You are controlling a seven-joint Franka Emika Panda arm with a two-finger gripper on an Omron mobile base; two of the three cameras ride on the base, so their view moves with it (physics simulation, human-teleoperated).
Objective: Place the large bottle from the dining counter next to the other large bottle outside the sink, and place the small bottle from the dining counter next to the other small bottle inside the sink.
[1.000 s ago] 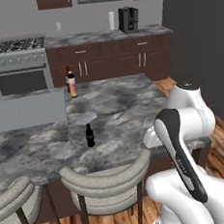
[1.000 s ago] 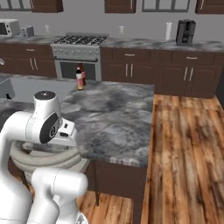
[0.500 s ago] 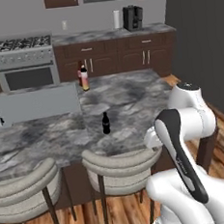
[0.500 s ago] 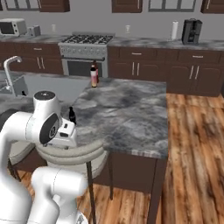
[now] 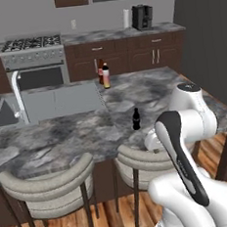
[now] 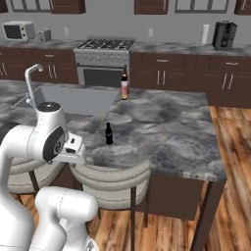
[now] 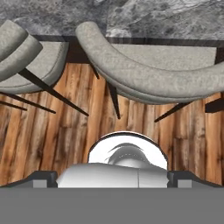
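only the large bottle's part of the task looks done yet — going left to right across the left base view. the sink (image 5: 60,102) sits recessed at the left of the dining counter (image 5: 63,137), its white faucet (image 5: 18,92) at the near-left rim; what lies inside the basin cannot be made out from here, so the other small bottle is not confirmed. just past the sink's right edge, on the far side of the stone, a tall bottle pair (image 5: 103,75) stands close together: a pale one with a dark cap and, tight against it, something red and dark that may be the large cola-style bottle, too small to tell apart. nearer the front edge, well apart from those, the small bottle (image 5: 135,119) stands upright and alone on the marble, with two grey stools (image 5: 48,183) tucked below.

the arm is folded at the right, away from every bottle. in the hand view the gripper (image 7: 112,177) looks down on stool backs and wood floor, fingers (image 7: 41,178) spread as wide as they go and holding nothing.

as a judgement: one placement remains — the small bottle has still to reach the sink, and the large bottle already stands next to the other large one.
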